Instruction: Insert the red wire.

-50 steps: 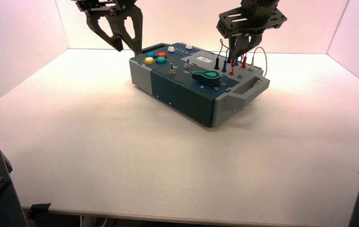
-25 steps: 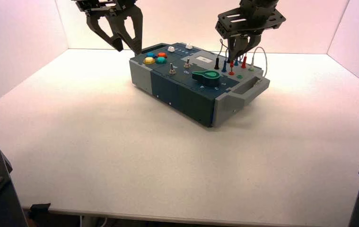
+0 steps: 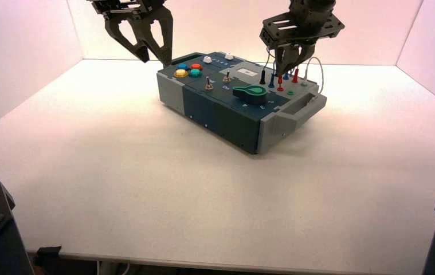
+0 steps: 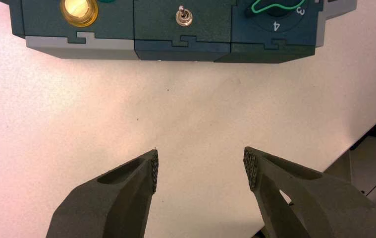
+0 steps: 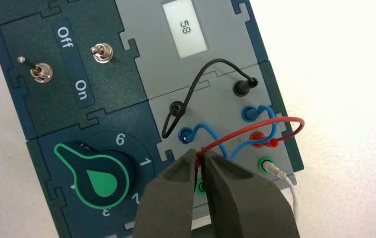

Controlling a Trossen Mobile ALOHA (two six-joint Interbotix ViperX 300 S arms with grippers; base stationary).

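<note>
Red wire [image 5: 250,130]: one plug [image 5: 264,142] at the far red socket, the other end pinched in the right gripper [image 5: 199,155]. Wire loops out from between the tips; held plug [image 3: 280,83] hangs just below them, upright at the near red socket [image 3: 280,89]. Can't tell if it's fully seated. Right jaws closed on that end, over the box's socket panel [image 5: 215,101].

Left gripper [image 3: 156,62] idle near the button end of the box [image 3: 220,114], jaws wide, nothing between them.

Count: 4 wires (red, blue [image 5: 209,130], black [image 5: 195,79], white [image 5: 291,191]), 4 buttons (blue [image 3: 183,67], red [image 3: 196,67], yellow [image 3: 180,73], green [image 3: 195,73]), 2 white sliders [image 3: 207,59], 2 toggle switches [image 5: 42,72], 1 green knob [image 5: 101,182], 1 display [image 5: 185,28].

High view gets both sliders and all four buttons; right wrist view shows neither kind. Only right wrist view reads the display: 58. Left wrist view has no wires, just box edge and tabletop [image 4: 195,109].
</note>
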